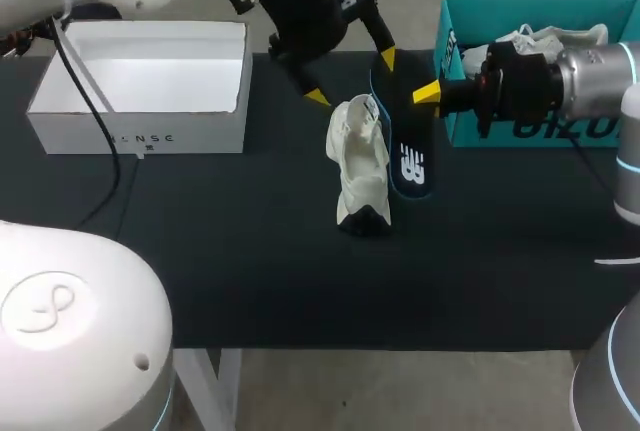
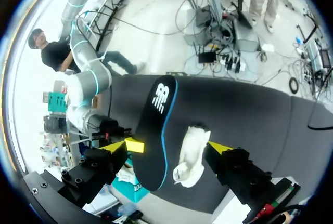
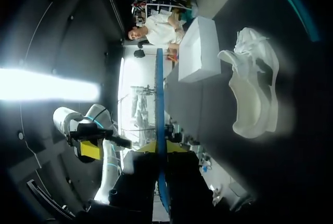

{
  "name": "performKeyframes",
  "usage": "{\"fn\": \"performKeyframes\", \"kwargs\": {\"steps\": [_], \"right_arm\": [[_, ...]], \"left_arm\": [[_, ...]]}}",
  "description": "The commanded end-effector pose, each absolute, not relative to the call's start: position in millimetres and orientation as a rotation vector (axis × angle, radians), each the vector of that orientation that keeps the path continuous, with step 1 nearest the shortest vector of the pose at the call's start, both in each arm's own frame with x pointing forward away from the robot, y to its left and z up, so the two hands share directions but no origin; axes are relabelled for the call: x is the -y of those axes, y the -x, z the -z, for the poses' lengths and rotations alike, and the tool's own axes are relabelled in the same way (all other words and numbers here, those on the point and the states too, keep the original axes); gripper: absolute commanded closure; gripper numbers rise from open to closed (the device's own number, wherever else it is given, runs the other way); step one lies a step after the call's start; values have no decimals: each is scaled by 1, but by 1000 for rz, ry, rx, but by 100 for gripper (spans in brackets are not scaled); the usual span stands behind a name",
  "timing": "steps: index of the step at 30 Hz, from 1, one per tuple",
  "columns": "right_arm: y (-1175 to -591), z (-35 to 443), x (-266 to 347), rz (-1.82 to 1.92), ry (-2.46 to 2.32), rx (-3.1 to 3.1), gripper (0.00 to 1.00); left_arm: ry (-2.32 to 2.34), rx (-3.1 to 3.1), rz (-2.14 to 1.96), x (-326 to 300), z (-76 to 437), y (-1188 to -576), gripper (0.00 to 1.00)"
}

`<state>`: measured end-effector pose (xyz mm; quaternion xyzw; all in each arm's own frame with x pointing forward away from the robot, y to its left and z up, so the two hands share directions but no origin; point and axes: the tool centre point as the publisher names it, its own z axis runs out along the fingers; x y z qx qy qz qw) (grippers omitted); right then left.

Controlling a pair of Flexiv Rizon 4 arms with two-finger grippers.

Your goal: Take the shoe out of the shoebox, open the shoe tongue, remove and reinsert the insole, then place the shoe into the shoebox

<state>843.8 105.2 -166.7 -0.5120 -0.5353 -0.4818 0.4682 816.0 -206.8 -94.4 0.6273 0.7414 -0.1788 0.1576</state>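
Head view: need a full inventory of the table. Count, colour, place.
white fabric shoe: 1, white, mid-table, just left of the insole
black foam insole with blue edge: 1, black and blue, right of the shoe, far end in the right claw
open white cardboard shoebox: 1, white, far left, nothing visible inside
teal cardboard shoebox: 1, teal, far right
second white shoe: 1, white, inside the teal shoebox
black table cover: 1, black, under everything
left claw: 1, yellow-tipped, open, over the shoe and insole
right claw: 1, yellow-tipped, shut on the insole
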Motion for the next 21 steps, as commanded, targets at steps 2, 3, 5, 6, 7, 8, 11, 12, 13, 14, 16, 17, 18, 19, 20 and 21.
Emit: {"fn": "performKeyframes", "kwargs": {"steps": [2, 3, 5, 6, 7, 8, 11, 12, 13, 14, 16, 17, 18, 19, 20, 21], "right_arm": [[-841, 170, -105, 1191, 1264, 1311, 100], [-841, 170, -105, 1191, 1267, 1312, 100], [-840, 171, -106, 1189, 1274, 1316, 100], [-840, 171, -106, 1189, 1275, 1316, 100], [-839, 172, -107, 1187, 1275, 1315, 100], [-839, 173, -108, 1182, 1275, 1318, 100], [-838, 175, -111, 1174, 1272, 1317, 100], [-838, 176, -112, 1171, 1271, 1317, 100], [-838, 177, -112, 1167, 1272, 1316, 100], [-838, 178, -113, 1162, 1272, 1316, 100], [-838, 181, -115, 1154, 1272, 1316, 100], [-838, 181, -116, 1153, 1272, 1316, 100], [-837, 182, -117, 1152, 1271, 1315, 100], [-837, 183, -117, 1150, 1270, 1314, 100], [-837, 183, -118, 1149, 1270, 1313, 100], [-837, 183, -119, 1149, 1269, 1311, 100]], "left_arm": [[-1969, -2250, 267, 216, 90, -830, 0], [-1978, -2254, 264, 217, 90, -832, 0], [-1993, -2234, 240, 221, 88, -834, 0], [-2007, -2215, 240, 223, 88, -835, 0], [-2017, -2208, 247, 224, 87, -836, 0], [-2028, -2190, 245, 226, 86, -837, 0], [-2070, -2161, 244, 231, 83, -838, 0], [-2079, -2154, 232, 232, 82, -838, 0], [-2094, -2150, 218, 233, 81, -839, 0], [-2099, -2144, 199, 233, 80, -841, 0], [-2104, -2137, 185, 233, 78, -845, 0], [-2106, -2132, 177, 234, 77, -846, 0], [-2110, -2127, 163, 234, 76, -848, 0], [-2116, -2122, 144, 233, 75, -849, 0], [-2114, -2112, 130, 233, 75, -851, 0], [-2106, -2108, 129, 233, 75, -853, 0]]}}
